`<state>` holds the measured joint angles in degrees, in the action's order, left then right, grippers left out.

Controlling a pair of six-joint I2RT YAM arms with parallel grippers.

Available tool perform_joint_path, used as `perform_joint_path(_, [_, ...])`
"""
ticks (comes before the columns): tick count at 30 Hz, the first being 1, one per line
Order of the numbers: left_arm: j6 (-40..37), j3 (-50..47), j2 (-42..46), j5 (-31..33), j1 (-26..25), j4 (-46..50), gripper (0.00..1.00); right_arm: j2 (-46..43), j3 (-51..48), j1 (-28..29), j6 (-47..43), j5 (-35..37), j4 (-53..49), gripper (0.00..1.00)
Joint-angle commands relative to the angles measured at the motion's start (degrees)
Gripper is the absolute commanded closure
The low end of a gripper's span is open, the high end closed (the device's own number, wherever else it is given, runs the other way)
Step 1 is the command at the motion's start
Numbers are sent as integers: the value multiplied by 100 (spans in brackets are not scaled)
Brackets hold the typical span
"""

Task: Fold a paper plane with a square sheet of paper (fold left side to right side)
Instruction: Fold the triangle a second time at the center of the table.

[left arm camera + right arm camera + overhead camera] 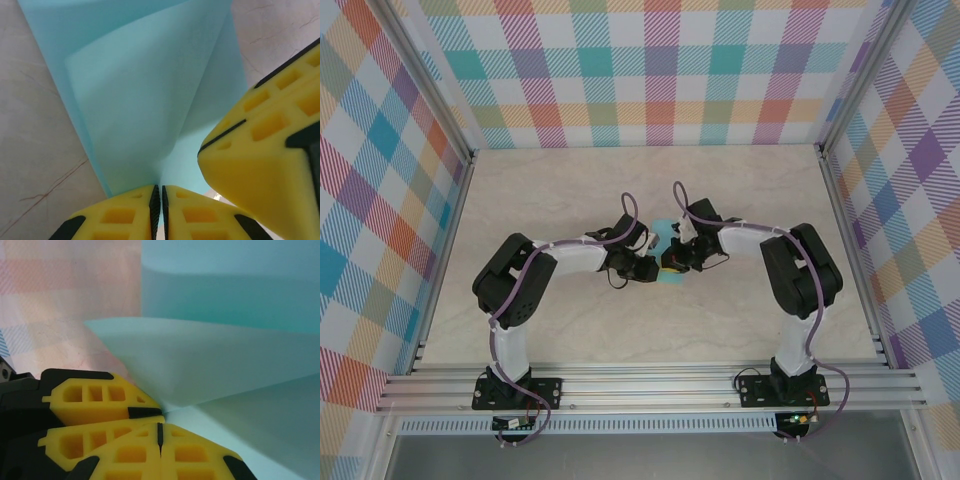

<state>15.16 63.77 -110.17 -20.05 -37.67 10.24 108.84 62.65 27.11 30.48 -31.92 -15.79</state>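
Jaws, L gripper (pixel 158 200): pressing together, pinching narrow end of turquoise sheet (pixel 135 100). Jaws, R gripper (pixel 160 435): pressing shut on same end, sitting just beside L's. Sheet: lying mid-table (pixel 570 190) btwn both wrists, part-folded, flaps lifting and widening away from jaws, long axis running approx near-to-far. Arms: sitting equally close. Judgement: nxt move is hinging on flap ahead of jaws, swinging L to R.

Seen from above, the left gripper (pixel 648 267) and right gripper (pixel 672 262) hide most of the turquoise paper (pixel 665 232); ahead of the right gripper's fingertips it blurs.
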Motion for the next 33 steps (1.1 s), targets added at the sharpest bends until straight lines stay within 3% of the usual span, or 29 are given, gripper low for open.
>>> perform_joint_path(1, [-105, -268, -110, 362, 67, 474, 86, 278, 306, 91, -183, -74, -220, 100])
perform_joint_path(18, [-72, -290, -191, 396, 49, 391, 87, 709, 569, 41, -428, 751, -842, 99])
perform_joint_path(33, [-13, -462, -268, 389, 49, 221, 88, 849, 1028, -672, -854, 1001, -1304, 98])
